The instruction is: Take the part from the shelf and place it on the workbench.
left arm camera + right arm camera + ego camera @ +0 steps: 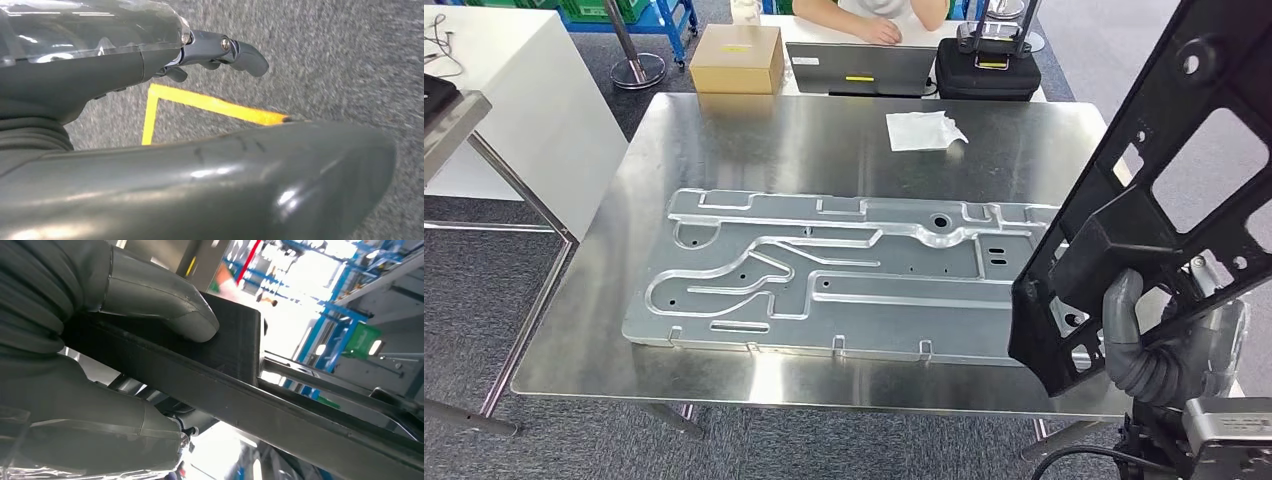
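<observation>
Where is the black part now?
In the head view, the black part is on the right, gripped by the right hand, above the workbench's right edge.

The surface (724,140) is brushed, reflective metal. On it lies a matt silvery pressed-metal panel (824,270); beyond the panel, crumpled white paper (922,130). The part (1144,200) looks like matt black plastic; the floor (350,50) is rough grey carpet.

My right hand (1169,345) grips black frame part (1144,190) at 4 o'clock, over workbench (824,140) edge. Stamped metal panel (844,275) fills bench centre. Bare steel strip along 12 o'clock, broken by white cloth (924,130) at 1 o'clock. Narrow free strip at 6 o'clock.
</observation>
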You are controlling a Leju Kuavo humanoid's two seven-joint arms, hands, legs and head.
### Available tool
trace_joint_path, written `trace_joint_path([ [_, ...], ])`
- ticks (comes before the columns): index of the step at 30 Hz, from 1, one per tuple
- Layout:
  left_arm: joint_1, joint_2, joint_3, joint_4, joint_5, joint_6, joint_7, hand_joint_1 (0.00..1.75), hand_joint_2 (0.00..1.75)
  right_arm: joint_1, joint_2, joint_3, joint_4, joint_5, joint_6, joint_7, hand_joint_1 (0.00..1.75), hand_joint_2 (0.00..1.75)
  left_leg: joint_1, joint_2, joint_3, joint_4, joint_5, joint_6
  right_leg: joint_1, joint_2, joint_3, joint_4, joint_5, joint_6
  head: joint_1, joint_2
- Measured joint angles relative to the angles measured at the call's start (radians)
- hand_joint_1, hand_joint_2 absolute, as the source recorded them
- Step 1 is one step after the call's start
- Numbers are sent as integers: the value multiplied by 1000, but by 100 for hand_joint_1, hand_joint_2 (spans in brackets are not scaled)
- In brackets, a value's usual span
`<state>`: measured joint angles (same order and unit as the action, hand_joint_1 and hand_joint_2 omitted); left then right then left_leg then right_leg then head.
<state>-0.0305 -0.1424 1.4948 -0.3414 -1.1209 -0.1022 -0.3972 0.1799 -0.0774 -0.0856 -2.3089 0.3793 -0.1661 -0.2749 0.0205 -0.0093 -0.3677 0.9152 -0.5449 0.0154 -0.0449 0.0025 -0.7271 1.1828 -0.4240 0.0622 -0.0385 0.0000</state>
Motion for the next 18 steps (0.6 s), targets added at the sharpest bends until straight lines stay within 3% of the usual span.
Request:
trace_joint_path([
  [1,0,1,-1,0,-1,0,0,0,0,-8,-11,-4,9,25,10,15,175,175,4,-1,6,8,-14,-9,-3,0,27,-54,26,7,0,0],
  [2,-1,3,-2,-1,-1,0,-1,0,0,-24,-26,-8,22,53,30,42,175,175,6,0,8,19,-30,-20,-4,2,51,-101,37,6,0,0],
  [3,-3,5,-2,-1,-2,-1,-1,0,0,-44,-42,-10,42,80,56,80,175,175,6,1,7,28,-43,-29,-2,4,62,-123,34,0,0,0],
  [5,-11,7,-2,-2,-5,-3,-1,0,0,-98,-79,-11,101,133,109,155,175,175,5,3,4,36,-56,-43,3,9,61,-124,13,-23,-1,0],
  [7,-18,7,-3,-2,-8,-4,0,0,0,-162,-114,-10,171,167,133,191,175,175,8,3,4,43,-65,-50,5,8,60,-120,6,-39,-1,0],
  [8,-20,8,-3,-2,-9,-5,0,0,0,-193,-129,-9,203,177,137,198,175,175,9,4,-10,72,-81,-52,5,5,61,-121,3,-46,-1,0],
  [9,-22,8,-3,-2,-9,-6,0,0,0,-220,-143,-9,229,186,141,203,175,175,8,4,-37,125,-105,-53,6,1,64,-122,0,-52,-1,0],
  [11,-22,10,-3,-2,-9,-7,1,0,0,-272,-165,-1,281,215,168,222,175,175,7,4,-132,283,-161,-52,10,-5,66,-122,-4,-59,-1,0],
  [12,-20,10,-3,-2,-9,-8,1,0,0,-304,-173,10,311,237,192,234,175,175,6,4,-177,348,-173,-51,13,-6,66,-122,-5,-61,-1,0],
  [13,-17,11,-3,-2,-9,-8,2,0,0,-344,-180,29,350,266,220,247,175,175,5,4,-208,380,-164,-47,17,-5,68,-122,-5,-62,-1,0],
  [14,-16,12,-3,-2,-9,-7,2,0,0,-389,-184,55,397,300,246,258,175,175,4,4,-219,369,-132,-42,19,-2,71,-122,-6,-63,-1,0],
  [16,-19,15,-3,-2,-8,-3,4,0,0,-473,-187,119,506,368,284,272,175,175,-2,5,-197,254,-36,-27,23,0,78,-122,-6,-63,-1,0],
  [18,-24,21,-3,-1,-8,2,7,0,0,-535,-180,186,613,415,298,277,175,175,-11,9,-172,150,22,-18,28,0,79,-122,-3,-58,-1,0],
])
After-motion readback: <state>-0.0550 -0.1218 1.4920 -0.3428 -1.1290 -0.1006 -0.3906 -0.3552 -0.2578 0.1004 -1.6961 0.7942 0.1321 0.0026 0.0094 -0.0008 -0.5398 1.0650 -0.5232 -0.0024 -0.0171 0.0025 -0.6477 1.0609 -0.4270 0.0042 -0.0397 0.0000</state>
